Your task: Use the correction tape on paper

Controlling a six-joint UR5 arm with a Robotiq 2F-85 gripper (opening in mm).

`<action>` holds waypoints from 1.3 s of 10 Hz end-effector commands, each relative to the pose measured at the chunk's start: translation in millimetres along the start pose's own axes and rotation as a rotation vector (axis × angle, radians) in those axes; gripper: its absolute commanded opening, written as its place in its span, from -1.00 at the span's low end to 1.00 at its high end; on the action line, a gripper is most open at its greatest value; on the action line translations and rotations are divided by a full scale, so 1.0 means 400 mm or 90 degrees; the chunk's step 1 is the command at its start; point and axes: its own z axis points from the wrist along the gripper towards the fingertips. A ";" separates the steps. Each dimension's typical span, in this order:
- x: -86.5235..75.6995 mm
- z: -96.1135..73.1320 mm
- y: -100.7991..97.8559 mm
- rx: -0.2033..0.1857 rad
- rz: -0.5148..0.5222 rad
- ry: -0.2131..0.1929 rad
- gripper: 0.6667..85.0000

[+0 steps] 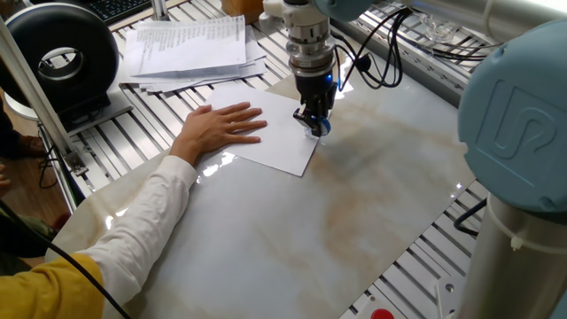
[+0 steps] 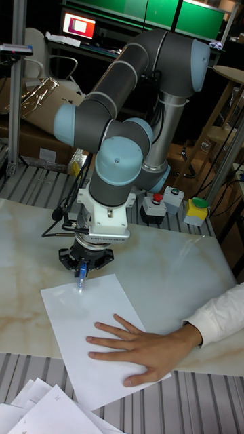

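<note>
Gripper (image 1: pixel 315 119) points down, fingers pinching correction tape (image 2: pixel 81 274); tape juts below fingertips, tip touching paper (image 1: pixel 270 133) near corner. Hand (image 2: pixel 139 342) flat on paper.

Printed papers (image 1: pixel 190 42): text too small to read. No other legible markings but the "UR" logo on the robot's blue joint cap.

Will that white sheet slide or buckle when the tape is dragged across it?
The paper looks thin and floppy, so it would likely slide on the glossy marble-look tabletop. A person's hand lies flat on it, probably pinning it. The gripper works near one edge, where it might still wrinkle.
</note>
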 end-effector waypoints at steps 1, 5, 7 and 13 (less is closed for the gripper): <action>-0.006 0.001 0.007 -0.008 0.003 -0.004 -0.98; 0.004 0.012 0.005 -0.013 0.000 0.001 -0.98; 0.014 0.009 0.006 -0.014 0.001 0.006 -0.98; 0.041 0.009 0.005 -0.019 0.001 0.013 -0.98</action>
